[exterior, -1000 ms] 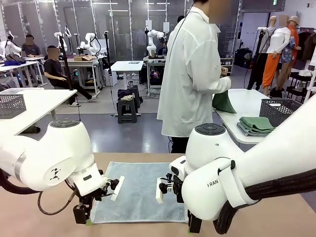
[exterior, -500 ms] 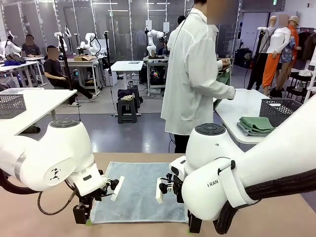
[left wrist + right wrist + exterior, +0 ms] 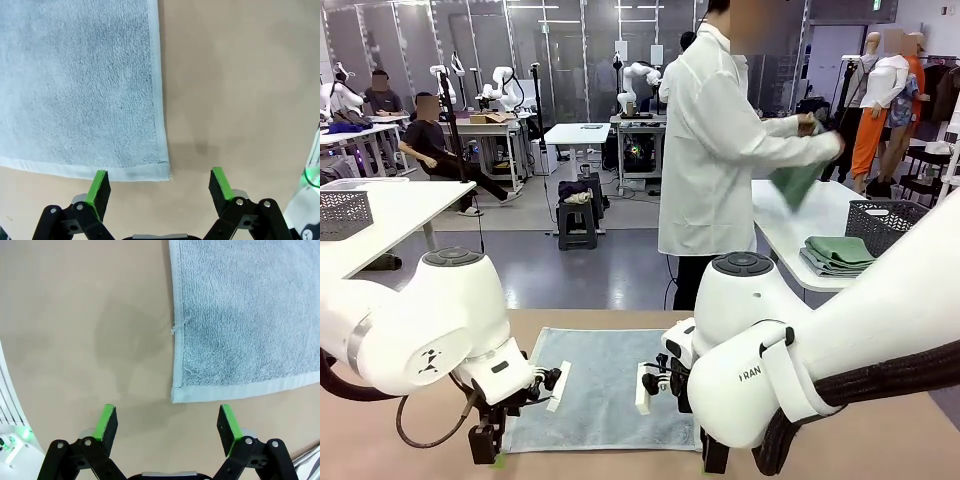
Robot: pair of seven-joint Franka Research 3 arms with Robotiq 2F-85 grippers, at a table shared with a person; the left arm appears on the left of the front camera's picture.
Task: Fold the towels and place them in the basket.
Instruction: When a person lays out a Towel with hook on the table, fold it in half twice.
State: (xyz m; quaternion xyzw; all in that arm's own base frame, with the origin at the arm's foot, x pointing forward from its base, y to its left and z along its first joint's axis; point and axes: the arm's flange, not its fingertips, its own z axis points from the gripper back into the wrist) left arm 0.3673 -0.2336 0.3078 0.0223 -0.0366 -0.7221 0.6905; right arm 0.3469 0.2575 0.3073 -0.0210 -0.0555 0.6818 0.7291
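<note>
Two grippers are poised low over the near corners of a pale blue towel (image 3: 600, 385), which lies flat and unfolded on the tan table (image 3: 880, 440) between the two white arms. Seen from the left wrist, the left gripper (image 3: 160, 182) has its jaws spread wide with nothing pinched. The towel's hemmed corner sits in the gap between the green pads (image 3: 98, 187), closer to one of them. Seen from the right wrist, the right gripper (image 3: 170, 422) also has its jaws spread wide and empty, and the towel's other near corner lies just ahead of the gap; a loose thread sticks out along that edge. Whether the left gripper touches the cloth cannot be told. Across the table a person (image 3: 720, 150) in a white coat has turned to a side table (image 3: 790, 225) and holds up a green towel (image 3: 798, 183) in both hands. On that side table lie folded green towels (image 3: 838, 253), just beside a dark mesh basket (image 3: 885, 222).
</note>
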